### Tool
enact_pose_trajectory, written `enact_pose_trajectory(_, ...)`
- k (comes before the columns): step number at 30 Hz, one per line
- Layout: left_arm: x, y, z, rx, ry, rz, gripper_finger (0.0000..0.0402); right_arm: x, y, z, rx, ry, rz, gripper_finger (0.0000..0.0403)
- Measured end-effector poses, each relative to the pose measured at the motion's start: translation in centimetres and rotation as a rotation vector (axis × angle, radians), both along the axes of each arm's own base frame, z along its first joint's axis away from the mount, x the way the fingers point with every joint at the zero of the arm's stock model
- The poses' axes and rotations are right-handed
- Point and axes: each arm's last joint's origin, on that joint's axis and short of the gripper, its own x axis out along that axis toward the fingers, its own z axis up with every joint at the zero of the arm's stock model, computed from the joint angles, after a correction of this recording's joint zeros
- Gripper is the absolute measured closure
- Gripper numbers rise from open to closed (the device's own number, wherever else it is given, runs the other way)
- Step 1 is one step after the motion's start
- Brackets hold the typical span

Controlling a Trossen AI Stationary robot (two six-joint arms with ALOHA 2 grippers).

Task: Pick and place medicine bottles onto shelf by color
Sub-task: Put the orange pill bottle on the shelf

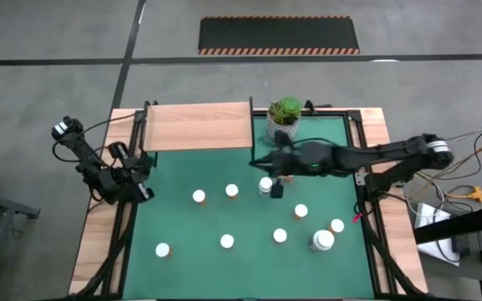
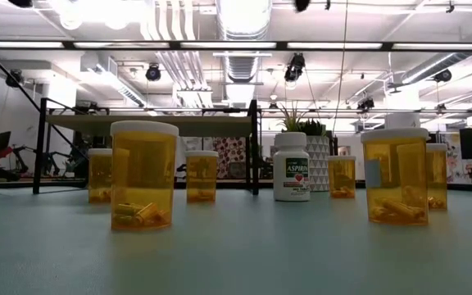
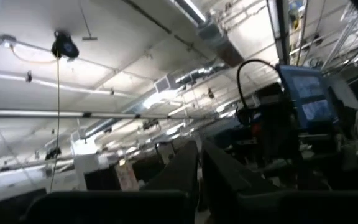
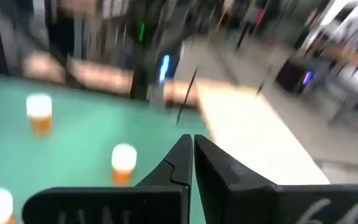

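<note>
Now, table: green-matted table (image 1: 199, 251) with wooden edges.
Shelf: light wooden rectangular shelf (image 1: 197, 126) on black posts, far-left of mat, bare.
Bottles: amber translucent white-capped bottles (image 2: 143, 175) standing scattered on the mat, pills inside; white aspirin bottle (image 2: 292, 167) among them.
Right gripper (image 1: 260, 162): jaws closed, empty, above mat's centre.
Left gripper (image 1: 143, 193): jaws closed, empty, at left edge.

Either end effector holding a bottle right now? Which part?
Nothing held. Left end effector and right end effector are both shut with nothing between the fingers; the right hangs above the green table mat.
</note>
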Motion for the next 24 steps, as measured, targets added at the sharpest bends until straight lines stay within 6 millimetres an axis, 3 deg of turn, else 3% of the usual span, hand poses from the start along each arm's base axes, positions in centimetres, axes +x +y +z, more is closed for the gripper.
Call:
enact_pose_trajectory(5,0.0,0.0,0.0,-0.029,-0.01,-0.014,0.0395,3.5,0.0,1.7,-0.031,0.175,0.056,0.0394)
enact_pose_trajectory(11,0.1,-0.1,-0.1,-0.046,-0.011,-0.03,0.0395,7.9,-0.6,0.6,0.041,0.408,0.154,0.0394)
enact_pose_trajectory(15,0.1,-0.1,-0.1,-0.047,-0.01,-0.03,0.0395,9.5,-1.2,0.6,0.055,0.508,0.134,0.0394)
enact_pose_trajectory(19,0.1,-0.1,-0.1,-0.048,-0.011,-0.031,0.0395,11.2,-1.5,-0.9,0.084,0.634,0.11,0.0389)
enact_pose_trajectory(24,0.1,-0.1,-0.1,-0.047,-0.011,-0.031,0.0395,11.9,-1.4,-0.7,0.113,0.707,0.089,0.0345)
